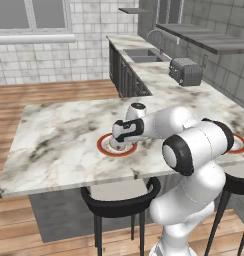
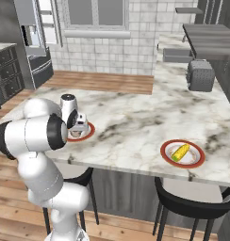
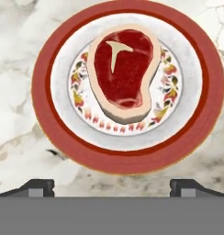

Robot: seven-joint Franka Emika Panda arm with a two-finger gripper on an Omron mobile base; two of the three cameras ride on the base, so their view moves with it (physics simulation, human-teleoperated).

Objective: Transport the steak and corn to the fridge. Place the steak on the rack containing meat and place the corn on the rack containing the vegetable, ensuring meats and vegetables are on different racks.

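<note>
The steak [image 3: 125, 69], a red slab with a pale rim, lies on a round red-rimmed plate [image 3: 45, 114] on the marble island. My gripper [image 3: 113, 186] hangs directly above this plate [image 1: 105, 148], open, with nothing between its fingertips [image 3: 38, 186]. From the right base view the gripper [image 2: 78, 129] hovers over the same plate [image 2: 88, 133]. The yellow corn [image 2: 180, 151] rests on a second red-rimmed plate [image 2: 183, 163] near the island's front right. The fridge [image 2: 28, 19] stands far off at the left with its white inside partly showing; its racks are too small to make out.
A grey toaster [image 2: 201, 75] sits at the island's far right, and a sink [image 1: 141, 54] is set in the back counter. Black stools [image 1: 119, 200] [image 2: 192, 202] stand under the island's near edge. Wooden floor leads left toward the fridge.
</note>
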